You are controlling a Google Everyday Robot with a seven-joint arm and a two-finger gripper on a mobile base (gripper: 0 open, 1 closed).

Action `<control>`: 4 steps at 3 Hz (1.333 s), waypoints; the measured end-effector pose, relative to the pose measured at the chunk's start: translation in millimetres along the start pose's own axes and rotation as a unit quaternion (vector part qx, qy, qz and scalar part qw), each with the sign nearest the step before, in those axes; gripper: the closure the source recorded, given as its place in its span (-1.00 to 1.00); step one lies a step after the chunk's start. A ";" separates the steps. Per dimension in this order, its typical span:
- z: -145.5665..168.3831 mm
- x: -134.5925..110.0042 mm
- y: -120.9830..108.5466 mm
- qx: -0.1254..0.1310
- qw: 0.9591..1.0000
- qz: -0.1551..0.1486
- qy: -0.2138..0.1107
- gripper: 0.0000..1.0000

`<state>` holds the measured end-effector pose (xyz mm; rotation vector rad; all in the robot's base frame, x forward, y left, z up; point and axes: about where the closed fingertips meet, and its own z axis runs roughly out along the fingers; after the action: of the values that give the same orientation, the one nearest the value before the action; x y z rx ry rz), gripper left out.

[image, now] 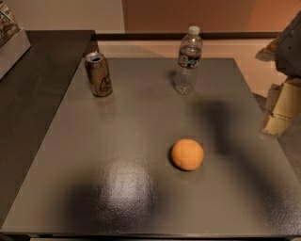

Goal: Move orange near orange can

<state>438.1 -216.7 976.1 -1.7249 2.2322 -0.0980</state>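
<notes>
On the grey table (pixel 141 197), the orange (pixel 187 154) lies near the front, well apart from the orange can (pixel 99 74) at far left: the move is not begun. The gripper (pixel 280 113) hangs by the table's right edge, wide open.

Single view. Looks down steeply from above near edge of grey table (pixel 141 197), facing forward toward far wall (pixel 188 14). Stands at middling range, takes in whole tabletop: orange (pixel 187 154) right of centre and nearer, orange can (pixel 99 74) far left, water bottle (pixel 189 59) far centre. Catches gripper (pixel 276 120) at right frame edge, just off table's right side.
</notes>
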 end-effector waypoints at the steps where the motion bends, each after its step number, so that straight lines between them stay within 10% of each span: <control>1: 0.0 0.0 0.0 0.000 1.000 0.000 0.000 -1.00; 4: 33.4 -35.1 17.7 -0.042 0.997 -0.010 -0.068 -1.00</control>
<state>439.1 -173.9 947.3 -1.7409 2.1487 0.1077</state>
